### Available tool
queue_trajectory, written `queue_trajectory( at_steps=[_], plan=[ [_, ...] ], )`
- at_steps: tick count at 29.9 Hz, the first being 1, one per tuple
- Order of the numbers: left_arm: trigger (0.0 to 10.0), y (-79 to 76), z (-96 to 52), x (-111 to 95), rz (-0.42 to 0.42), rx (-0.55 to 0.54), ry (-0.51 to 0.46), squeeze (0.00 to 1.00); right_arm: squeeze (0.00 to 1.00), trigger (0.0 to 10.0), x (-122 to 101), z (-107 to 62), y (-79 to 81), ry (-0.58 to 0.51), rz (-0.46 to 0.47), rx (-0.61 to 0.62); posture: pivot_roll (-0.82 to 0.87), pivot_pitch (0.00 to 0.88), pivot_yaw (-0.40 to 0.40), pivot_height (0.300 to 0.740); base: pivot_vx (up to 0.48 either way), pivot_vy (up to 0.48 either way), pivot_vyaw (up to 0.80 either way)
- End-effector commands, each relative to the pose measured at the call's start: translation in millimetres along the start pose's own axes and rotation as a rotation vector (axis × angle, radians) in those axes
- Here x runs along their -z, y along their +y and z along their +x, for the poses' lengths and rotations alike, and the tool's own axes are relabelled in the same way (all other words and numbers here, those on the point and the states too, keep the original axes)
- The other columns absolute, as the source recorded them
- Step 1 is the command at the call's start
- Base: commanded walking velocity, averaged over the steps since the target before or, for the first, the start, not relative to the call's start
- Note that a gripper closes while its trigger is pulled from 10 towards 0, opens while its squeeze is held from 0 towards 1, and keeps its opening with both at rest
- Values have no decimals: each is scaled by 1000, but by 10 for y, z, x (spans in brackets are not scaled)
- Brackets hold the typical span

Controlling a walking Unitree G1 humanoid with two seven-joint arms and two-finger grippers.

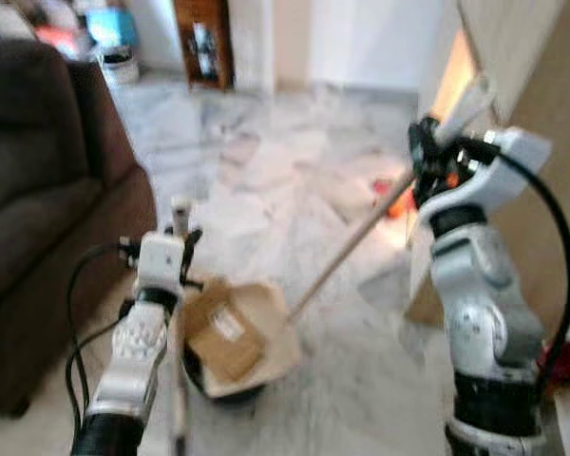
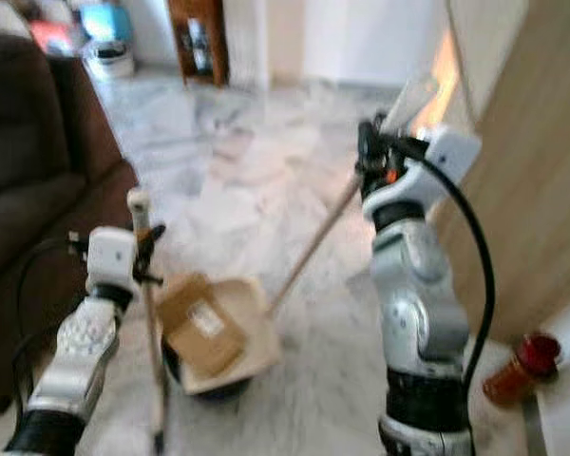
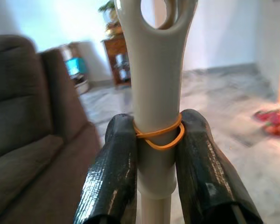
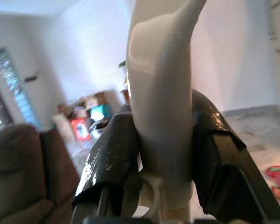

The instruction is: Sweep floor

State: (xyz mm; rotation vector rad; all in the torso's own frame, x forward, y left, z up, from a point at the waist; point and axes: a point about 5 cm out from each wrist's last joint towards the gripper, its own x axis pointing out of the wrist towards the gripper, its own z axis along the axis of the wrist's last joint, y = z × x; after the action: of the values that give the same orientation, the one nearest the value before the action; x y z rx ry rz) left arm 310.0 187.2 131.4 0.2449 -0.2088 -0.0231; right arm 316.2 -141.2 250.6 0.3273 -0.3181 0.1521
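My left gripper (image 1: 180,245) is shut on the cream top of the broom's upright handle (image 3: 154,93), which has an orange rubber band round it. Below it on the marble floor sits the cream dustpan (image 1: 271,347), holding pieces of brown cardboard (image 1: 223,332). Raised on the right, my right gripper (image 1: 426,157) is shut on the dustpan's white grip (image 4: 161,116). From there its wooden stick (image 1: 351,252) slants down to the dustpan's right edge. The broom's lower end is left of the pan.
A dark brown sofa (image 1: 38,190) fills the left side, close to my left arm. A wooden panel (image 1: 551,95) stands at the right. Red and orange litter (image 1: 391,198) lies on the floor beyond the dustpan's stick. A red-lidded jar (image 2: 522,361) lies by my right side.
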Motion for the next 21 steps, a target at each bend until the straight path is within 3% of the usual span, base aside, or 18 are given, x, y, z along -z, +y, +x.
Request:
queue_trajectory(
  at_steps=[1,10,16,21],
  plan=[
    [10000,13,32,-80,23,-2,-41,0,0,10000,-116,9,124,-61,73,-55,101,0,7,740,0,0,0],
    [10000,2,39,-83,25,-1,-44,0,0,10000,-114,13,132,-66,66,-42,100,0,6,740,0,0,0],
    [10000,-3,36,-83,27,0,-46,0,0,10000,-130,6,231,-96,34,-53,103,0,3,740,0,0,0],
    [10000,-3,29,-83,38,1,-48,0,0,10000,-222,-19,342,-188,-88,-77,104,0,3,740,0,0,0]
  ],
)
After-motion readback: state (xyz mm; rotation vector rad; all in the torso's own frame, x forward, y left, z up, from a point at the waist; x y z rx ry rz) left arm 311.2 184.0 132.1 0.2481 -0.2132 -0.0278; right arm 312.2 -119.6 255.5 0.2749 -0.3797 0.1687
